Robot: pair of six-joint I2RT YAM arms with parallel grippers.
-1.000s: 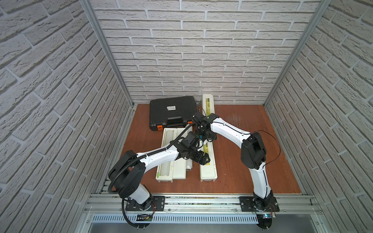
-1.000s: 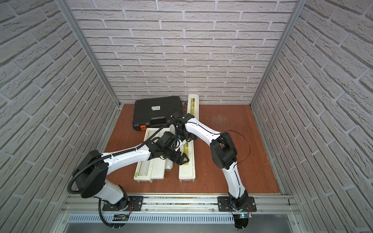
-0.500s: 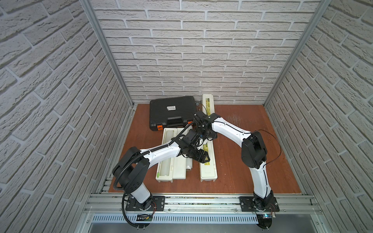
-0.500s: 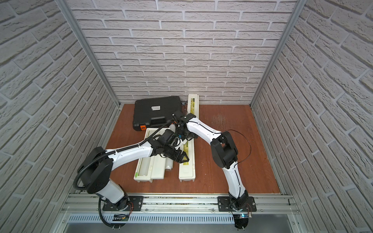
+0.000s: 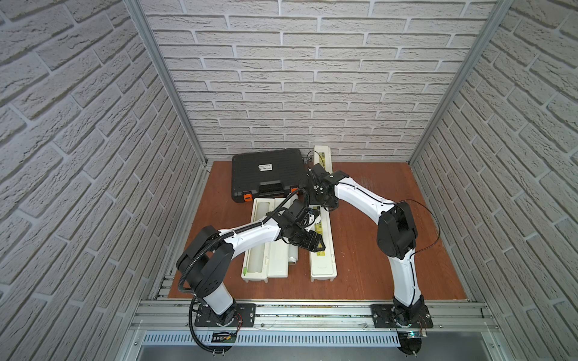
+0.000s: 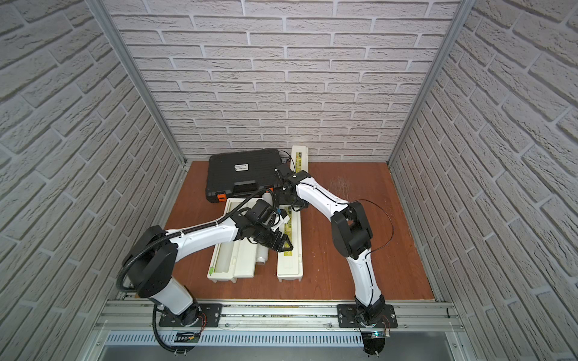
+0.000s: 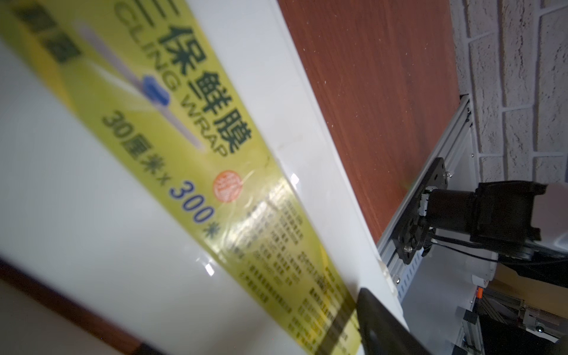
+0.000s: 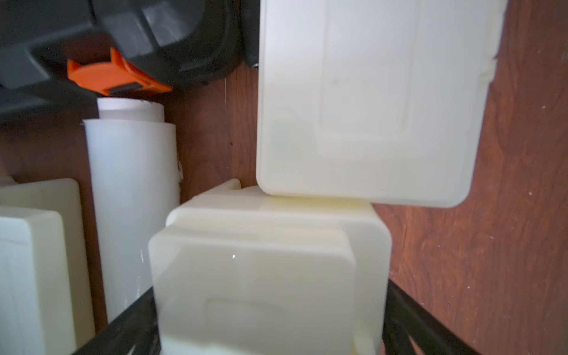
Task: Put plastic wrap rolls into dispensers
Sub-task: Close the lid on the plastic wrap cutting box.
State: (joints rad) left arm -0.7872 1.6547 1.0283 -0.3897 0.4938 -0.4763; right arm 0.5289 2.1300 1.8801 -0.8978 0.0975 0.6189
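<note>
Slippage risk: your right gripper (image 5: 319,202) straddles the dispenser (image 5: 322,267) unclenched, left gripper (image 5: 311,245) state unclear; prying its lid (image 7: 76,199) could skid it.

Robot lab test cell, dressed up as room. Giveaways:
- brick walls (image 5: 312,78) look like printed panels, three sides, held in bare aluminium posts (image 5: 162,81)
- small wood-look counter (image 5: 369,275) boxed in between them
- aluminium rail (image 5: 312,315) along front edge of counter
- left arm (image 5: 250,234) and right arm (image 5: 359,193), white and black, bolted to rail on black base plates (image 5: 225,314)
- corrugated cable hose (image 5: 187,268) looping off left arm, slotted metal strip (image 5: 297,339) below rail

Pure rig vibes.
</note>
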